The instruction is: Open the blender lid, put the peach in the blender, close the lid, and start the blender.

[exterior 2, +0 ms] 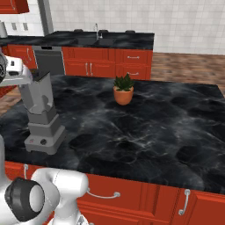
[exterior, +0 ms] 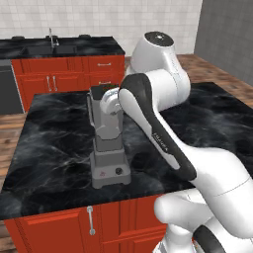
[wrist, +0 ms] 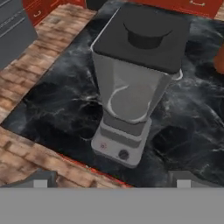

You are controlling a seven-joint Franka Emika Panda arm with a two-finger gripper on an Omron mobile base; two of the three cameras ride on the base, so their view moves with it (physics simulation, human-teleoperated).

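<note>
Blender (exterior: 108, 143) stands upright on the black marble worktop (exterior: 49, 148) near its front edge, its long axis vertical, jar tapering down to the square base whose knob and red button face the front edge of the worktop. Its blender lid (wrist: 142, 37) sits flat and square on the jar's rim, a raised knob at the centre, and no peach is left on the worktop, so the lid looks already taken off and put back, with starting the blender next. In the hand view the pincer (wrist: 111, 181) hangs above and to the front of the jar, its two tips well apart and holding nothing. To do this step well, I would close the pincer, bring its tips down in front of the base, line them up with the start button, and press gently so the blender isn't tipped. A terracotta pot with a plant (exterior 2: 123, 90) stands well apart
</note>
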